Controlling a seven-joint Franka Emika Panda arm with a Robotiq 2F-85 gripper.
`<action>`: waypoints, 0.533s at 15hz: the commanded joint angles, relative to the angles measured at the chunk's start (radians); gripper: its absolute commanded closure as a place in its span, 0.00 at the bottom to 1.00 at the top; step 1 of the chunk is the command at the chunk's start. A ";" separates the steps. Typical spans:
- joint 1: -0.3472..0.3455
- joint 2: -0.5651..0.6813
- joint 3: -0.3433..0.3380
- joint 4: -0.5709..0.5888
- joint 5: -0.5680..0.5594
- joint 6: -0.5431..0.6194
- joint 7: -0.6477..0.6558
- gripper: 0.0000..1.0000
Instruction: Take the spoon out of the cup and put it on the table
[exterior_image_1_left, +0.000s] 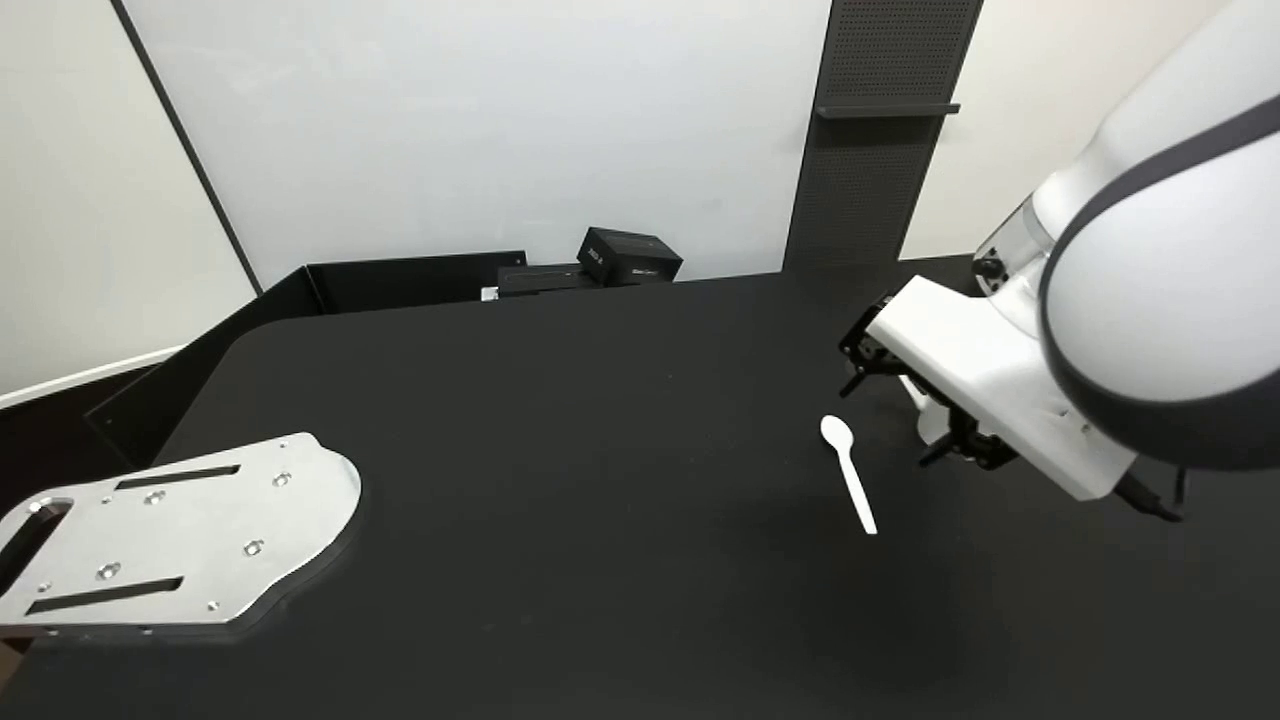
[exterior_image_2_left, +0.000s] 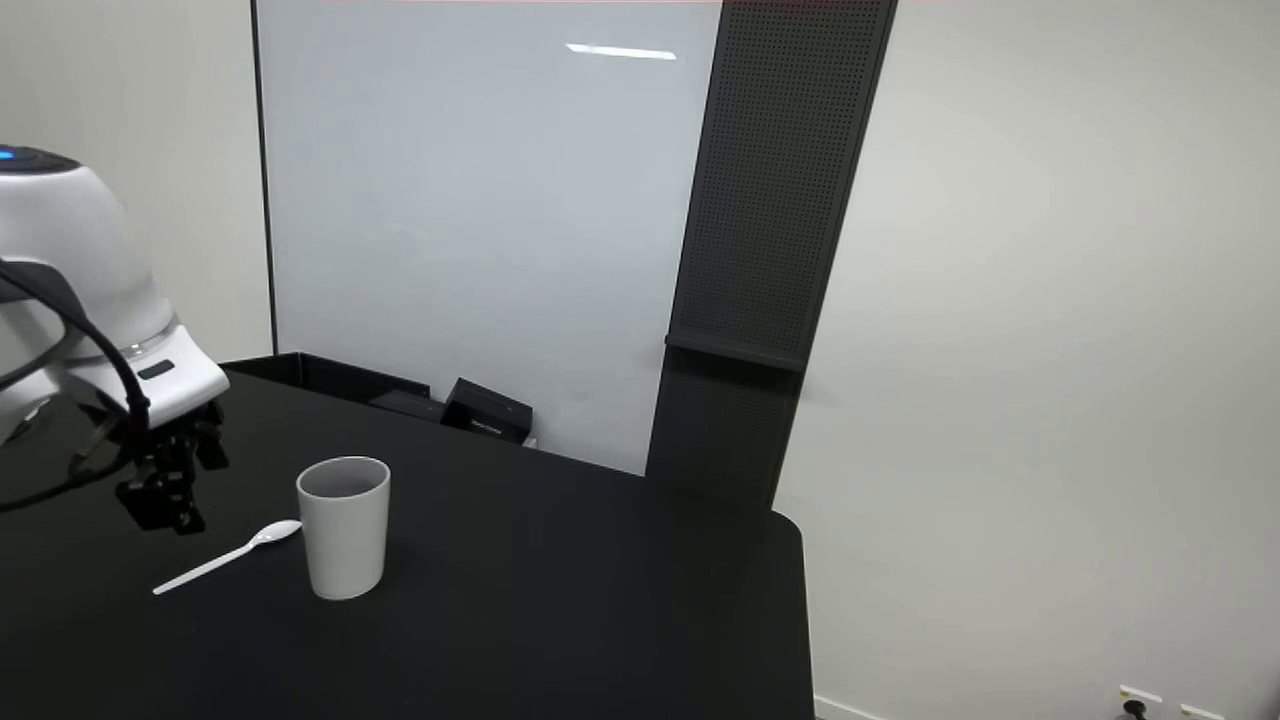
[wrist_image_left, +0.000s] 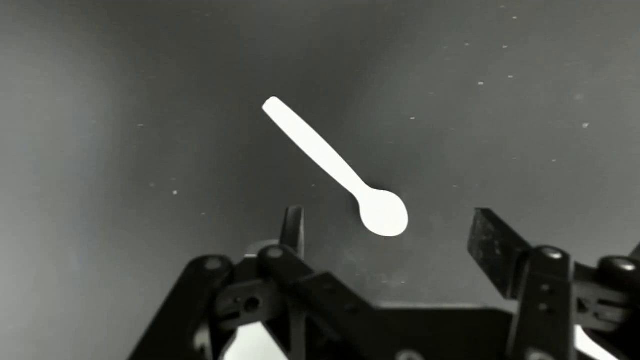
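A black table (exterior_image_1_left: 560, 480) is spreading before a pale wall panel (exterior_image_1_left: 480, 130), the white spoon (exterior_image_1_left: 848, 468) lying on it.
In an exterior view, the spoon is lying just left of the upright white cup (exterior_image_2_left: 345, 540), its handle pointing near and left. The gripper (wrist_image_left: 387, 219) is hovering above the table, its fingers standing wide apart, the spoon's bowl showing between them in the wrist view. In an exterior view, a metal plate (exterior_image_1_left: 200, 530) is resting at left.

My black table (exterior_image_1_left: 560, 480): spoon (wrist_image_left: 337, 167), cup (exterior_image_2_left: 345, 540), plate (exterior_image_1_left: 215, 520).
I see the spoon lying flat, bowl end nearest the upright cup, a gap between them; the plate lies well apart, at the table's edge. My wrist view shows pale specks (wrist_image_left: 585, 125).
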 joint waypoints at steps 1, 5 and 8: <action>0.066 -0.122 -0.149 -0.037 -0.095 -0.238 0.032 0.00; 0.109 -0.191 -0.271 -0.015 -0.305 -0.430 0.117 0.00; -0.129 -0.188 -0.051 -0.004 -0.415 -0.430 0.154 0.01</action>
